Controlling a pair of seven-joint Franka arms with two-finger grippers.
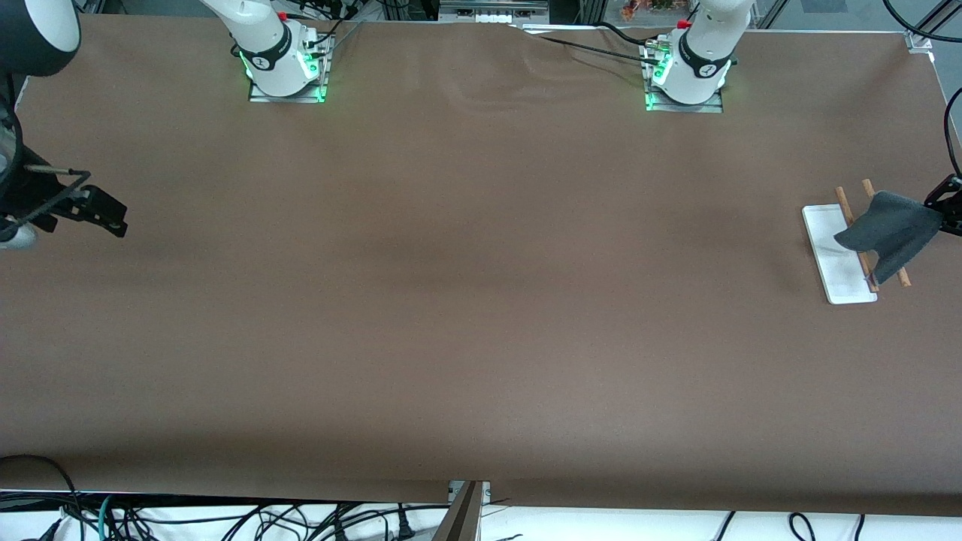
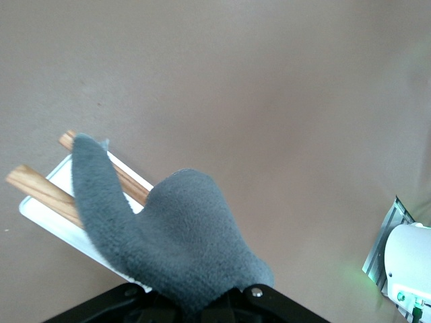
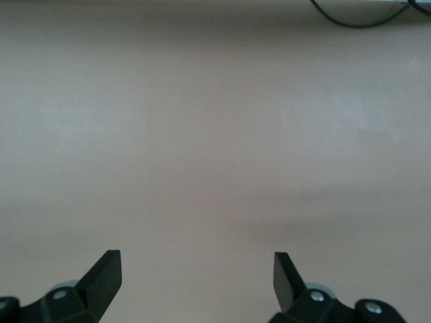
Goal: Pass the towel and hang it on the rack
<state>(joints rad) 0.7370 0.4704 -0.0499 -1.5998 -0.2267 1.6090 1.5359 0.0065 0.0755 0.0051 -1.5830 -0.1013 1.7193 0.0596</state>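
The dark grey towel (image 1: 890,229) hangs in the air over the rack (image 1: 838,259), draping across its two wooden rods (image 1: 850,213). My left gripper (image 1: 941,209) is shut on one corner of the towel at the left arm's end of the table. In the left wrist view the towel (image 2: 175,235) rises out of the closed jaws and covers part of the rods (image 2: 40,192) and the white base (image 2: 60,225). My right gripper (image 1: 113,218) is moving at the right arm's end of the table. Its fingers (image 3: 104,272) stand wide open over bare table, with nothing between them.
The brown table cover (image 1: 466,263) stretches between the two arms. Both arm bases (image 1: 282,64) stand along the table edge farthest from the front camera. Cables lie past the nearest edge (image 1: 225,518).
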